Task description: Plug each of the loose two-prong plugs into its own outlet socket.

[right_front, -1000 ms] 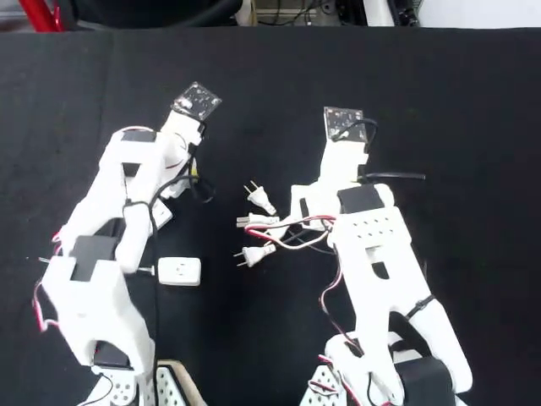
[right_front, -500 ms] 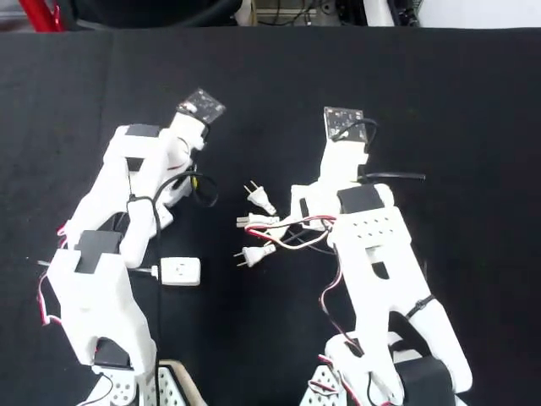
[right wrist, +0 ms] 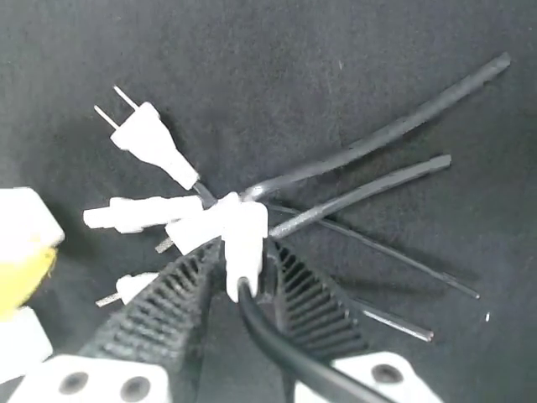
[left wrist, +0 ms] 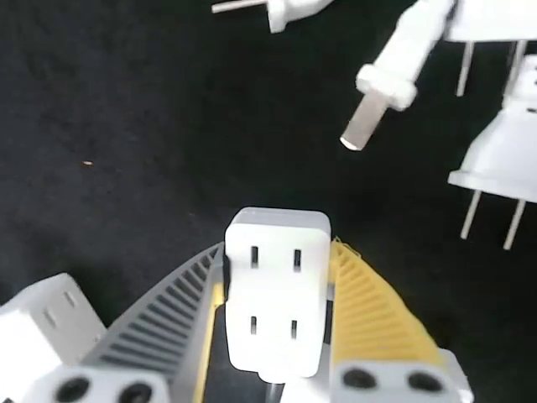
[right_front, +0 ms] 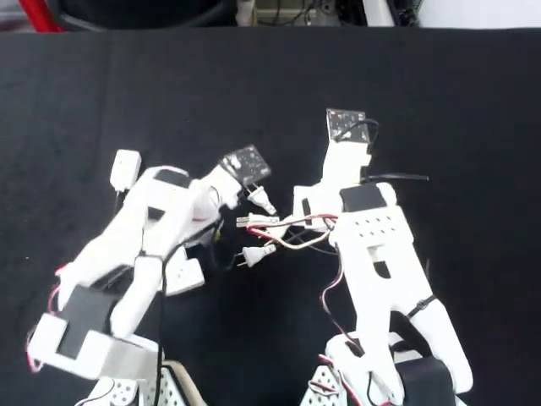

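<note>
Left gripper [left wrist: 278, 256] was closed around a white outlet socket [left wrist: 277, 294] just beside the loose plugs [right_front: 260, 200] on the black counter [right_front: 465, 101], right gripper [right wrist: 243, 250] gripped a corded two-prong plug [right wrist: 244, 233], and seemingly no plug was seated yet, leaving every insertion undone.
</note>
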`<state>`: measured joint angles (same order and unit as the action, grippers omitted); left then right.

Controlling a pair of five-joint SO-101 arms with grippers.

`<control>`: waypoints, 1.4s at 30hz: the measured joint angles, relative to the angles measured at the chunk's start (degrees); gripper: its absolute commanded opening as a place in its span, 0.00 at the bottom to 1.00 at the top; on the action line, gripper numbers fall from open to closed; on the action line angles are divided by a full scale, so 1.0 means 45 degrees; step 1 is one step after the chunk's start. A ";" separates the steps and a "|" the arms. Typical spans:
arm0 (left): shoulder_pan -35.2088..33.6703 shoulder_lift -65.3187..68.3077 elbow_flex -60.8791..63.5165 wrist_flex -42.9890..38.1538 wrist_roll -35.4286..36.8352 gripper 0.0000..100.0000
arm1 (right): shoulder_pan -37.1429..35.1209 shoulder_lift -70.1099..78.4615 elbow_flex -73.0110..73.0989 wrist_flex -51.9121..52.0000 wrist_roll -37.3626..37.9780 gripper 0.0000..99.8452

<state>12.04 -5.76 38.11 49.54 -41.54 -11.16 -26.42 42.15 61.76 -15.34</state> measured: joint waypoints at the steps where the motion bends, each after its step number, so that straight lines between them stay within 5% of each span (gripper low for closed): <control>1: 0.0000 -0.0391 0.0371 -0.0215 0.0000 0.14 | 0.0000 0.0000 -0.0117 0.0039 0.0000 0.01; 4: 0.0000 -0.1289 0.1074 -0.0449 0.0000 0.24 | 0.0020 0.0000 -0.0215 0.0039 0.0137 0.01; 11: -0.0254 -0.3028 0.1172 -0.0449 0.1739 0.28 | 0.0020 0.0000 -0.0215 0.0039 0.0293 0.01; 19: -0.2833 -0.7072 0.2618 0.1485 0.3087 0.25 | -0.1680 0.0000 -0.0215 0.0039 0.0313 0.01; 30: -0.9084 -1.6527 0.9455 0.1602 0.3692 0.25 | -0.5392 0.0195 -0.1114 0.0527 0.0313 0.01; 37: -0.9807 -2.1216 1.2601 0.2696 0.3263 0.25 | -0.6545 0.3243 -0.2227 -0.0059 -0.0195 0.01; 42: -0.9944 -2.1665 1.2698 0.3302 0.2735 0.25 | -0.6486 0.4435 -0.3243 -0.0098 -0.0215 0.01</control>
<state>-32.70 -103.25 95.25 64.40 -29.23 -40.35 -6.46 27.56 61.32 -16.31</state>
